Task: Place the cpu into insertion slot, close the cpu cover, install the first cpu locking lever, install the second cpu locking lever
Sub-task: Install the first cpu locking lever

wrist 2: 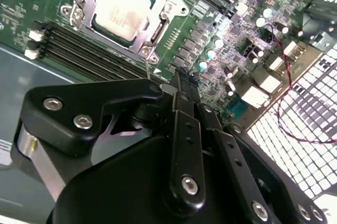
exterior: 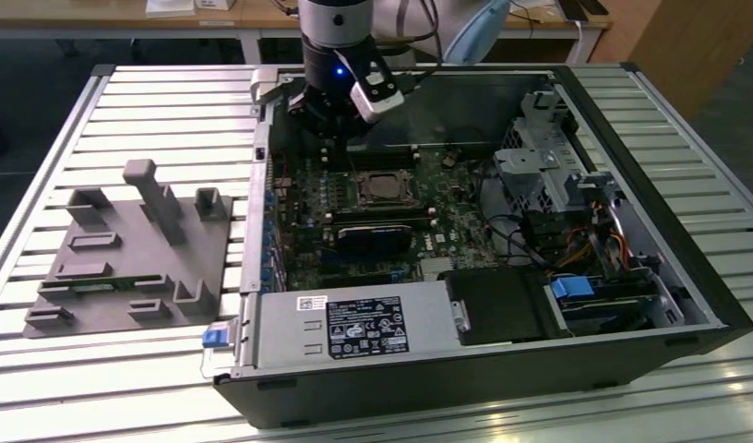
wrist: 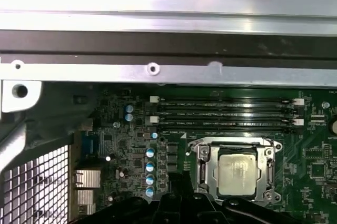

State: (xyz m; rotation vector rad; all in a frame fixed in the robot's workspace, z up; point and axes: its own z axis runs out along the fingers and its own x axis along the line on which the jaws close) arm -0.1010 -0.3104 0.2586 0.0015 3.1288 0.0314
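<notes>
Computer case [exterior: 709, 305] lies on its side, open, on slatted table [exterior: 130, 101]. It holds the green motherboard [exterior: 352, 249], a power supply [exterior: 340, 328] against the near wall and a drive cage [exterior: 537, 166] on the exterior view's right. Grey fixture tray [exterior: 130, 249] sits on the table just beside the case, on the exterior view's left. The cpu [wrist: 237, 174] is seated in the insertion slot [wrist: 214, 176], metal top facing up. The cpu cover [wrist: 202, 163] is folded flat over it and frames the chip through its window. Lever latching: cannot tell. Arm [exterior: 333, 55] stands over the board's far end, close to the case's far wall. Gripper [wrist 2: 176, 79] is narrow, with its black fingers [wrist 2: 184, 129] drawn to a single tip and nothing between them. The tip is just beside one corner of the socket frame, over a row of blue capacitors [wrist: 150, 166]. Contact with the board: cannot tell. Memory slots [wrist: 226, 113] lie between the socket and the case's metal rim [wrist: 152, 69], so there is little room on that side. More open board lies toward the power supply.
</notes>
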